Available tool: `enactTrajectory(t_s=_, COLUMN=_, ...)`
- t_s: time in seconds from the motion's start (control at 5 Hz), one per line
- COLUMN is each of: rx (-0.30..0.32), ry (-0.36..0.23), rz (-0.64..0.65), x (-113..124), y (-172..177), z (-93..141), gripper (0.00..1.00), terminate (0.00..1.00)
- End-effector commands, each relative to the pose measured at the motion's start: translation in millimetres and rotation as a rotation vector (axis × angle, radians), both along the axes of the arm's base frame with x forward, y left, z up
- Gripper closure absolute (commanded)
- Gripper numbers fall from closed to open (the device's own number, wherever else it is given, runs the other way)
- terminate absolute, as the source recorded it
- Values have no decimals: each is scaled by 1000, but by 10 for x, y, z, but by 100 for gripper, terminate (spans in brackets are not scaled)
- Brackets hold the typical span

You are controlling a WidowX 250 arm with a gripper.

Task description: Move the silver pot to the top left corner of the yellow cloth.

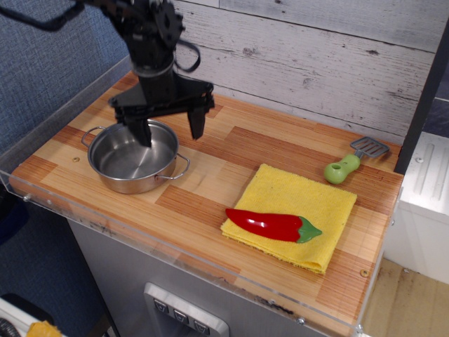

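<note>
Jaws spread wide on the gripper [168, 130], one finger inside the silver pot [133, 156], the other outside its right rim. Pot sits at the table's left end, well apart from the yellow cloth [295, 214]. Risk: thin shiny rim slips on closing; red pepper [272, 225] crowds the cloth.

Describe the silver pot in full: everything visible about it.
The silver pot is a shallow, round, shiny vessel that looks like stainless steel, with two thin wire loop handles on opposite sides. It stands upright and empty on the wooden tabletop near the left end, well apart from the yellow cloth. The open gripper straddles its right rim, one finger inside the pot, the other outside; whether they touch it is unclear.
</note>
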State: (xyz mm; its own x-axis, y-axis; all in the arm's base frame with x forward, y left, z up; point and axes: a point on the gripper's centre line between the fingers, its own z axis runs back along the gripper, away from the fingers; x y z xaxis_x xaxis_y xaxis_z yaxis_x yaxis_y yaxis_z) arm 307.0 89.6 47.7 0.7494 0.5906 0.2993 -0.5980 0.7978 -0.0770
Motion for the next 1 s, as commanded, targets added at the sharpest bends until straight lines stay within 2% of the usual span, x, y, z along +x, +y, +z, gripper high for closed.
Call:
enactTrajectory(t_s=0.0, rx=-2, ry=16, rz=19, x=-112, y=51, z=-147, gripper=0, terminate=0)
enactTrajectory(t_s=0.2, rx=5, ry=8, rz=8, x=-91, y=52, z=-208, gripper=100, terminate=0)
enactTrajectory(t_s=0.8, rx=9, ry=-19, rz=-10, x=-50, y=-1, z=-104, gripper=100, terminate=0)
